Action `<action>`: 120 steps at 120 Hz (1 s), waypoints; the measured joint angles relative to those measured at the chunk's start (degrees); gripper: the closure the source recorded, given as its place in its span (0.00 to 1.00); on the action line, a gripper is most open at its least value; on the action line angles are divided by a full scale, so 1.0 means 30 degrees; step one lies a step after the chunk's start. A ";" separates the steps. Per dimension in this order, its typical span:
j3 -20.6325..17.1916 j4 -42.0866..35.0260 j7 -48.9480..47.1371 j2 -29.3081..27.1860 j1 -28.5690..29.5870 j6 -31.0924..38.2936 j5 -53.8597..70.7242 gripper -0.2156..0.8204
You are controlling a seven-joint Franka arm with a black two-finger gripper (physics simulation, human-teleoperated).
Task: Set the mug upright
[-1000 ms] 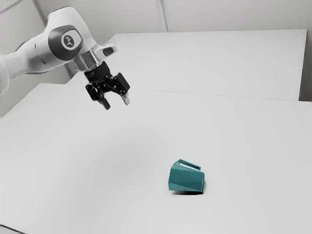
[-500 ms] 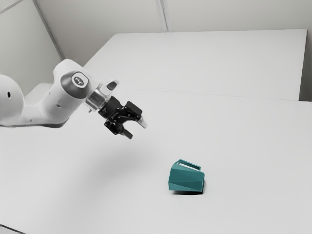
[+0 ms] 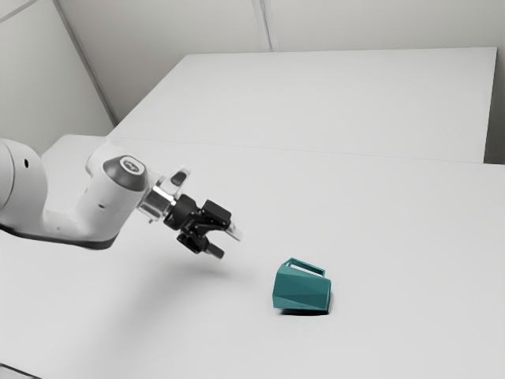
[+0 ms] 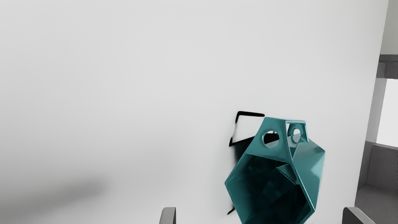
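The gripper (image 3: 226, 243) hangs above the table at the exterior view's left of the mug, tilted toward it, its fingers apart with nothing between them. A teal faceted mug (image 3: 301, 290) lies on its side on the table, handle uppermost. In the wrist view the open mouth of the mug (image 4: 270, 186) faces the camera, and its handle has round holes. The tips of the gripper (image 4: 259, 216) stand wide apart at the bottom edge, and the lowest part of the mug is cut off there.
The white table (image 3: 394, 221) extends around the mug. A raised white surface (image 3: 331, 103) stands farther back. Beyond the table's edge, the wrist view has grey structures (image 4: 384, 168).
The arm has come down and moved toward the exterior view's right, bringing the open gripper closer to the mug. The mug has stayed where it was.
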 joint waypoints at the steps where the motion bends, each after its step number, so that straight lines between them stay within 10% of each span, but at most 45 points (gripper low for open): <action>1: 0.0000 -0.0031 0.0073 0.0003 -0.0008 0.0004 -0.0036 0.23; 120: -0.0195 -0.0046 0.4366 0.1090 -0.3421 0.1033 -0.2538 0.23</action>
